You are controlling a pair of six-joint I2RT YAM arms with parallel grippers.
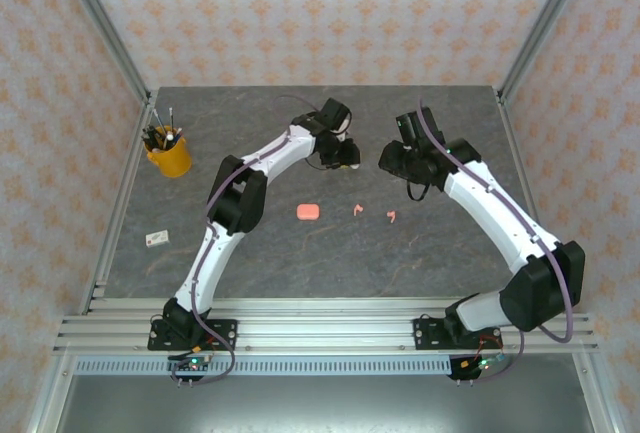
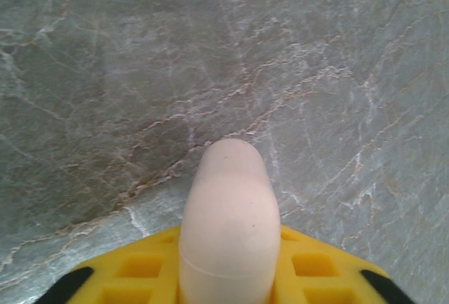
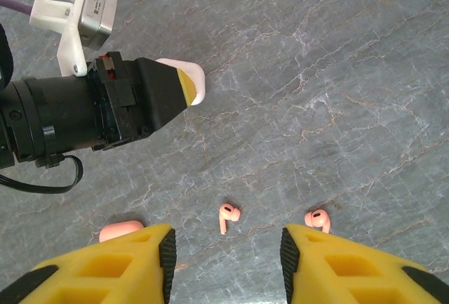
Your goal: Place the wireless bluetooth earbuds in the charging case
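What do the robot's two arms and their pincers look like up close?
Both the left arm and the right arm have smooth white links joined by chunky black joints. A purple cable runs along each. The right gripper has blocky yellow fingers with waffle-like recesses and black tips. The left gripper has a black body topped by a white bracket carrying a small silver camera.

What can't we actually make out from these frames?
1. Inside of the white case: left wrist view, its own shell hides it.
2. Most of the pink case: right wrist view, behind a finger of the right gripper.
3. The white case's outline, top view: covered by the left gripper.
4. Print on the card: top view, too small.
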